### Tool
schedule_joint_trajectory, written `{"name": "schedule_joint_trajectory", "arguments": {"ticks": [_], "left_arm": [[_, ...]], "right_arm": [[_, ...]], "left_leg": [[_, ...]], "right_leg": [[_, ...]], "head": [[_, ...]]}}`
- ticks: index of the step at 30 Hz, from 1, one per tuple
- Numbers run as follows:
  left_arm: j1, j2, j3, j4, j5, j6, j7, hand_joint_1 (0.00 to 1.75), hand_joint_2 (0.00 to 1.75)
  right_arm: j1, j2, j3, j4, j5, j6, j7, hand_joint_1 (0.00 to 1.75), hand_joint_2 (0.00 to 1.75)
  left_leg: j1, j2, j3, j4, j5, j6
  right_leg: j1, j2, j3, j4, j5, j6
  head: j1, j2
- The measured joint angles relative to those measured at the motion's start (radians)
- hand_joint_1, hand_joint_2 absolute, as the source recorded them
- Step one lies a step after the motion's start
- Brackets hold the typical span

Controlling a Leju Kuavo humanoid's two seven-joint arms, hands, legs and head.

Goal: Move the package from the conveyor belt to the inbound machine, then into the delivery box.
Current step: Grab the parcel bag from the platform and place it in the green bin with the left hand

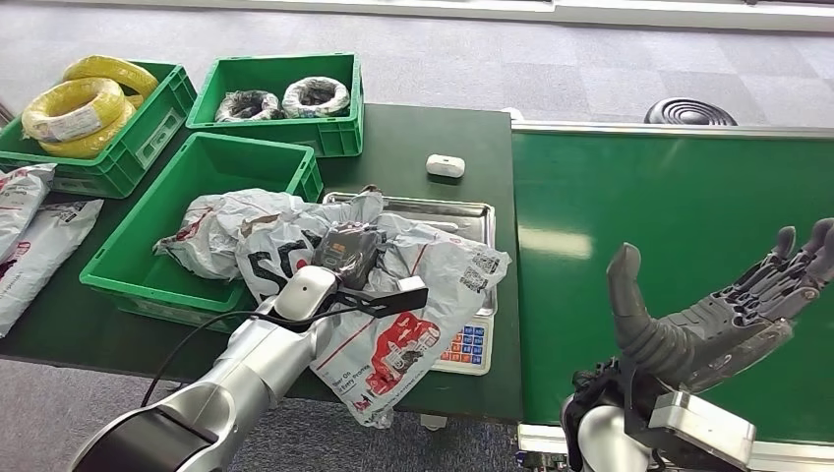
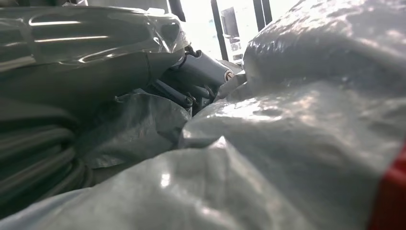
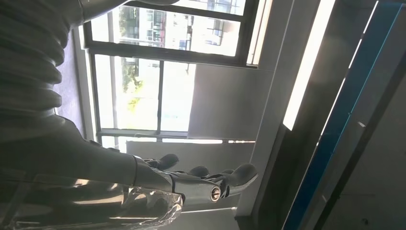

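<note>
**Mia:** Looking from the left side first, what do you see?

**Ben:** Just past the left hand [image 1: 346, 254] sits a green bin [image 1: 148, 246], the delivery box I think. It has grey bags in it.

**Mia:** And the hand?

**Ben:** It lies on the package [image 1: 413, 295], a grey bag with red print. The bag is on the scale [image 1: 470, 344], which I take to be the inbound machine. The fingers are tucked into the crinkly plastic [image 2: 268, 143]. I cannot tell if they hold it tight or not.

**Mia:** So which step is this?

**Ben:** I think the weighing part. The bag is off the belt but not in the box.

**Mia:** What comes next?

**Ben:** Get a good grip, lift the bag, and carry it to the bin beside the hand.

**Mia:** And on the right?

**Ben:** The right hand [image 1: 708, 315] is over the green conveyor belt [image 1: 669, 197]. Its fingers are spread, holding nothing.
</note>
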State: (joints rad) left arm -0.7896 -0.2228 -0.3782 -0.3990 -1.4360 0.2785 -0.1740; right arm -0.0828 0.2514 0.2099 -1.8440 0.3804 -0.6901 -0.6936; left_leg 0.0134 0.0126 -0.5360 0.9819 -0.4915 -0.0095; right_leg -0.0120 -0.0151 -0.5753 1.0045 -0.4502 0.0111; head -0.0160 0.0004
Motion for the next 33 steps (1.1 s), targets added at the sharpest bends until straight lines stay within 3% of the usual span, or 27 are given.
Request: {"name": "schedule_joint_trajectory", "arguments": {"ticks": [6, 12, 14, 16, 19, 23, 28, 33], "left_arm": [[0.007, -0.001, 0.041, -0.005, 0.112, 0.077, -0.091, 1.75, 1.75], [0.008, -0.003, 0.069, -0.011, 0.134, 0.081, -0.109, 1.75, 1.75], [0.013, -0.004, 0.082, -0.023, 0.186, 0.099, -0.156, 1.75, 1.75], [0.027, -0.005, 0.112, -0.066, 0.314, 0.122, -0.257, 1.73, 1.75], [0.071, -0.004, 0.16, -0.226, 0.544, 0.11, -0.363, 1.71, 1.75], [0.146, 0.009, 0.188, -0.561, 0.751, 0.115, -0.372, 1.71, 1.75], [0.216, 0.026, 0.204, -0.878, 0.836, 0.175, -0.366, 1.71, 1.75], [0.247, 0.036, 0.206, -1.024, 0.859, 0.212, -0.365, 1.71, 1.75]], "right_arm": [[-0.001, 0.0, -0.005, 0.005, 0.001, 0.0, 0.0, 0.0, 1.75], [-0.001, 0.0, -0.005, 0.006, 0.002, 0.0, 0.0, 0.0, 1.75], [-0.001, 0.0, -0.005, 0.007, 0.002, 0.0, 0.0, 0.0, 1.75], [-0.001, 0.0, -0.006, 0.008, 0.003, 0.0, 0.0, 0.0, 1.75], [-0.001, 0.0, -0.007, 0.011, 0.006, 0.0, 0.0, 0.0, 1.75], [0.002, 0.001, -0.01, 0.012, 0.016, 0.0, 0.0, 0.0, 1.75], [0.011, 0.005, -0.014, 0.01, 0.025, 0.0, 0.0, 0.0, 1.75], [0.014, 0.012, -0.02, 0.004, 0.036, 0.0, 0.0, 0.0, 1.75]], "left_leg": [[0.0, 0.0, -0.002, 0.0, 0.0, 0.0], [0.0, 0.0, -0.004, 0.0, 0.0, 0.0], [0.0, 0.0, -0.005, 0.0, 0.0, 0.0], [0.0, 0.0, -0.006, 0.0, 0.0, 0.0], [0.0, 0.001, -0.008, 0.0, 0.0, 0.0], [0.0, 0.001, -0.011, 0.0, 0.0, 0.0], [0.0, 0.001, -0.014, 0.0, 0.0, 0.0], [0.0, 0.001, -0.014, 0.0, 0.0, 0.0]], "right_leg": [[0.0, 0.0, -0.003, 0.0, 0.0, 0.0], [0.0, 0.0, -0.004, 0.0, 0.0, 0.0], [0.0, 0.0, -0.005, 0.0, 0.0, 0.0], [0.0, 0.0, -0.006, 0.0, 0.0, 0.0], [0.0, 0.0, -0.009, 0.0, 0.0, 0.0], [0.0, 0.0, -0.012, 0.0, 0.0, 0.0], [0.0, 0.0, -0.014, 0.0, 0.0, 0.0], [0.0, 0.0, -0.015, 0.0, 0.0, 0.0]], "head": [[0.0, 0.0], [0.0, 0.0], [0.0, 0.0], [0.0, 0.0], [0.0, 0.0], [0.0, 0.0], [0.0, 0.0], [0.0, 0.0]]}}
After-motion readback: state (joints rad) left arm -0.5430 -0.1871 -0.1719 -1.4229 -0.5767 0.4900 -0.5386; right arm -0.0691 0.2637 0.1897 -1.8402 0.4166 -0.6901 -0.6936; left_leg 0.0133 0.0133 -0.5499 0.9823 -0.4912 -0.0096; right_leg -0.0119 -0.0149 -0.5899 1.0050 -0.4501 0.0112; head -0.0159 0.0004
